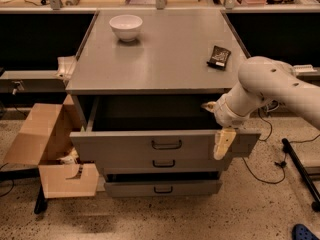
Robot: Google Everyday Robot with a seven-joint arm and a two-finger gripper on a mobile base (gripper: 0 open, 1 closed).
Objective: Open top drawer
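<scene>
The top drawer [125, 145] of the grey metal cabinet [160, 59] stands pulled out toward me, its dark inside showing, and its loop handle [166, 144] is at the centre of the front. My gripper [222, 141] is at the right end of that front, open astride its top edge. One cream finger [224, 140] hangs down over the outside of the front; the other is in view behind it. My white arm [270, 84] comes in from the right. The two shallower drawers [163, 164] below are shut.
A white bowl [126, 26] and a dark packet [219, 57] lie on the cabinet top. An open cardboard box [47, 149] stands on the floor at the left. Cables [265, 169] and a black stand leg [300, 169] lie on the floor at the right.
</scene>
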